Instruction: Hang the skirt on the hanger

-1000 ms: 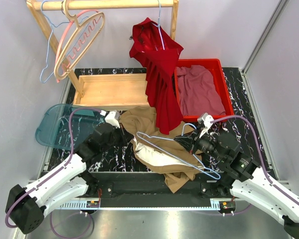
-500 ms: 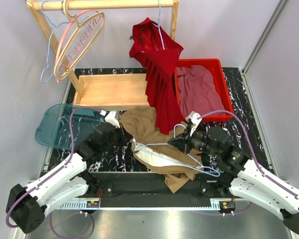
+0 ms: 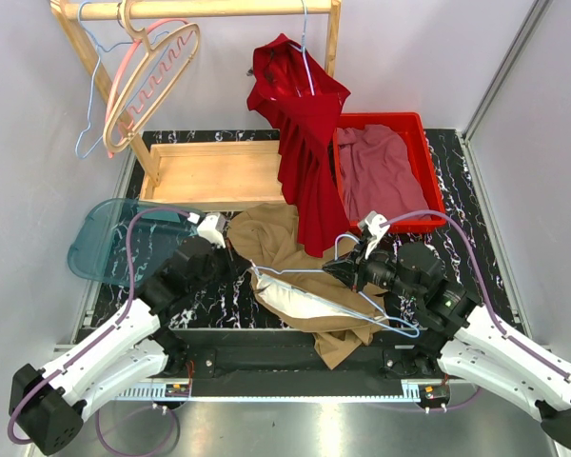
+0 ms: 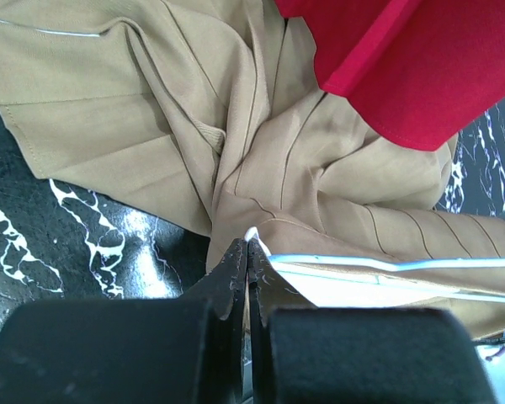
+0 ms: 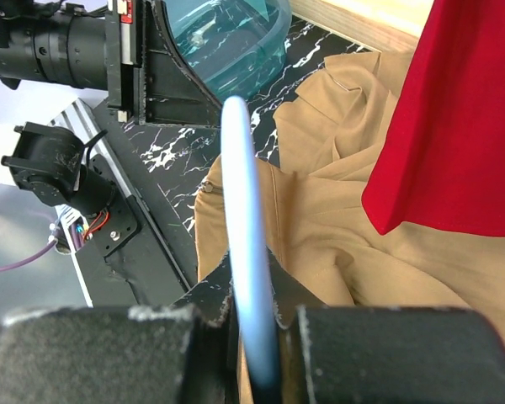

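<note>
Lying crumpled at the centre of the overhead view, the tan skirt point(image 3: 281, 243) rests on the black marbled worktop point(image 3: 462, 190), its pale lining turned up toward the lower middle of the frame. The right hand point(image 3: 350, 268) is clamped on the light blue wire hanger point(image 3: 343, 303) near its hook. The right wrist view shows the wire running straight up from between the two fingers. The hanger's triangle stretches leftward across the lining, and its far corner reaches the skirt's left edge. The left hand point(image 3: 230, 257) sits at that same left edge with its fingers pressed fully together. In the left wrist view their tips meet right at a fold of tan cloth where the lining and the blue wire begin, but I cannot tell whether any fabric is caught between them. A red dress point(image 3: 305, 143) hangs from the wooden rail point(image 3: 209, 9) at the top of the frame, its lower end draped over the upper right part of the skirt. Right of the dress stands a red bin point(image 3: 423, 162) holding a mauve cloth point(image 3: 381, 176). At the left edge of the worktop lies a teal translucent tray point(image 3: 100, 243), and spare hangers point(image 3: 162, 81) dangle from the rail in the upper left.
</note>
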You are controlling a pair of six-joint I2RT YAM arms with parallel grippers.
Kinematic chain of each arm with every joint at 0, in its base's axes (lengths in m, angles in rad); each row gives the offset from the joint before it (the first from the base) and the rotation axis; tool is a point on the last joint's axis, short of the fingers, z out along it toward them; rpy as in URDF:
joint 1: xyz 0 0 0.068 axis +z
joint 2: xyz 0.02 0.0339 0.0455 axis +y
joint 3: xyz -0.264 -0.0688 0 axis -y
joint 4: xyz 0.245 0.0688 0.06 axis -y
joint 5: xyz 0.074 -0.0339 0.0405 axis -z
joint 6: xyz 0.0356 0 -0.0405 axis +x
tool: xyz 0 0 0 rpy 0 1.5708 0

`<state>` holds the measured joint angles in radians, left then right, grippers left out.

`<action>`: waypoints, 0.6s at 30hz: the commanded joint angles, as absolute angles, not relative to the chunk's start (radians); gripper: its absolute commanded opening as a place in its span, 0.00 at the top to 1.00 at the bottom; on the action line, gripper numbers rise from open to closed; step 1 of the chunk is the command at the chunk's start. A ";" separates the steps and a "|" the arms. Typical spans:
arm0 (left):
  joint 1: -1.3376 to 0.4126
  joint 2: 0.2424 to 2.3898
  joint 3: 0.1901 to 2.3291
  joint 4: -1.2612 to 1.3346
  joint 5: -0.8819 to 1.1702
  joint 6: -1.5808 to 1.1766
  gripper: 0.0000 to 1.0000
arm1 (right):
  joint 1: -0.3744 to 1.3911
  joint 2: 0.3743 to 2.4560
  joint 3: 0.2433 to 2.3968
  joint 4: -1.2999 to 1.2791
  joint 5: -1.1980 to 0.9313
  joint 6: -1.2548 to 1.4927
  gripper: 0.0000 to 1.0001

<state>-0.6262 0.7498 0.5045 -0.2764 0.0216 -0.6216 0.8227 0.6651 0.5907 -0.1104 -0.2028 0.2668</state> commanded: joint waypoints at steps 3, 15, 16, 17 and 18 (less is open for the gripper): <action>-0.621 0.732 0.532 -0.256 0.106 -0.589 1.00 | 0.821 0.667 0.621 -0.075 -0.175 0.258 1.00; -0.620 0.752 0.543 -0.273 0.089 -0.581 1.00 | 0.821 0.621 0.611 -0.080 -0.110 0.258 1.00; -0.620 0.752 0.543 -0.273 0.089 -0.581 1.00 | 0.821 0.617 0.611 -0.080 -0.110 0.258 1.00; -0.621 0.753 0.543 -0.273 0.089 -0.580 1.00 | 0.821 0.615 0.609 -0.080 -0.109 0.258 1.00; -0.620 0.755 0.543 -0.273 0.089 -0.581 1.00 | 0.822 0.615 0.609 -0.080 -0.110 0.259 1.00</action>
